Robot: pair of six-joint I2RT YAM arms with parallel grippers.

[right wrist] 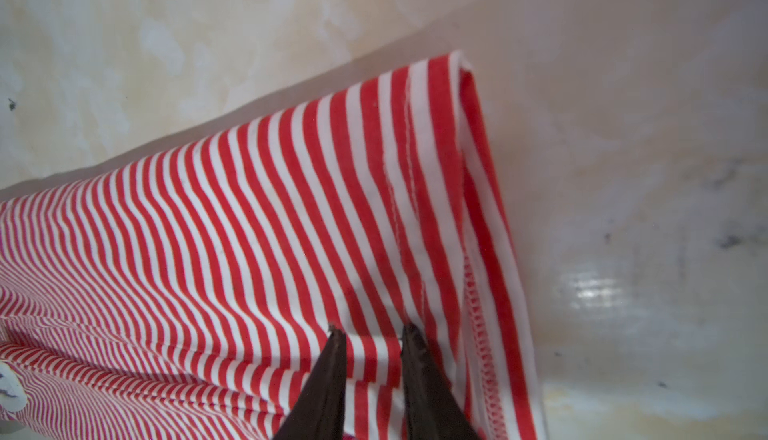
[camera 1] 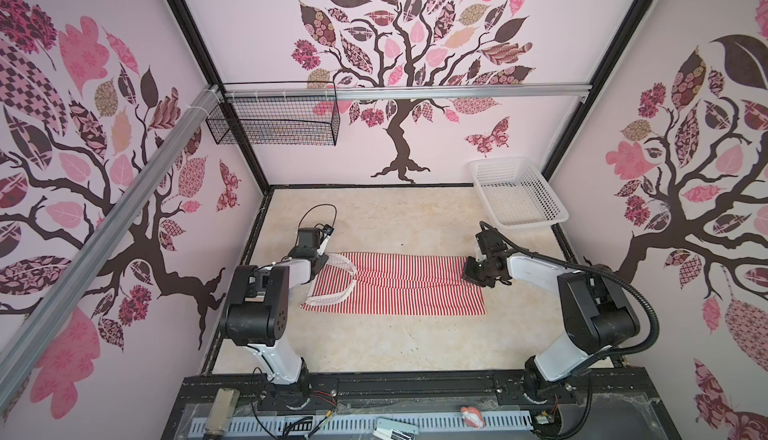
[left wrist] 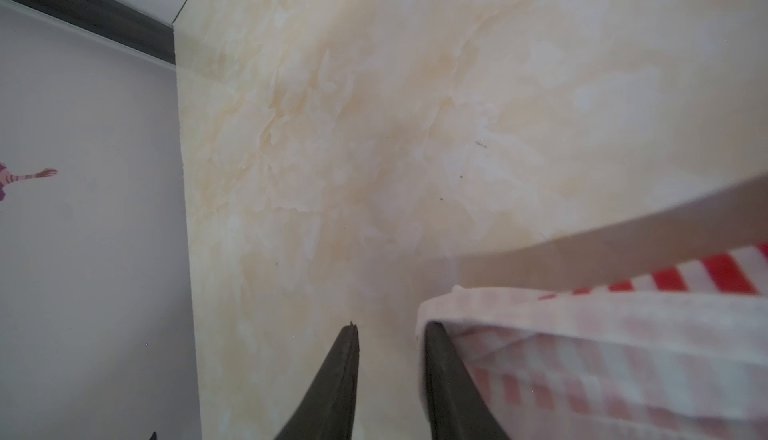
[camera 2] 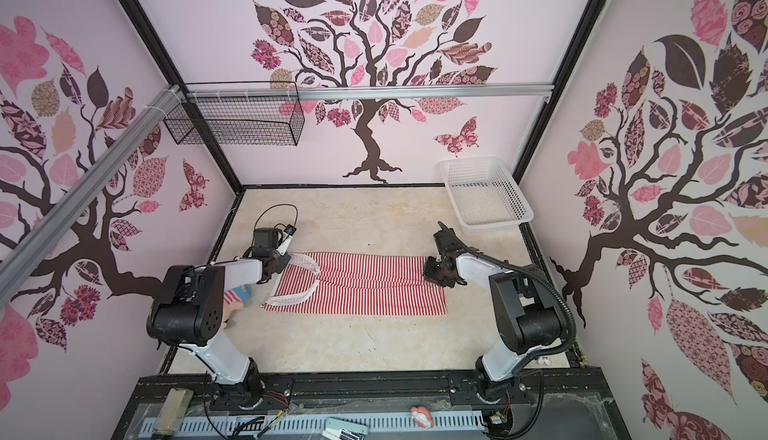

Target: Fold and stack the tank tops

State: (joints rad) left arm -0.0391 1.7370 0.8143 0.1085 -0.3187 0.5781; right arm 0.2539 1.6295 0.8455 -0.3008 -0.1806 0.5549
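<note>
The red-and-white striped tank top (camera 1: 399,284) lies folded into a long band across the middle of the marble-patterned counter (camera 1: 374,217), its white-trimmed strap end toward the left arm and its hem toward the right arm.

The left gripper (left wrist: 390,329) shows in its wrist view: the jaws stand a little apart with bare counter between them, one finger touching the white trim, nothing held. In both top views these jaws are at the strap end.

The right gripper (right wrist: 371,332) has its jaws slightly parted and pressed into the striped cloth near the stitched hem; I cannot tell whether fabric is pinched.

Only a top view shows a plush doll (camera 2: 237,298) behind the left arm. A white plastic basket (camera 1: 517,190) sits in the far right corner. No readable writing anywhere.
</note>
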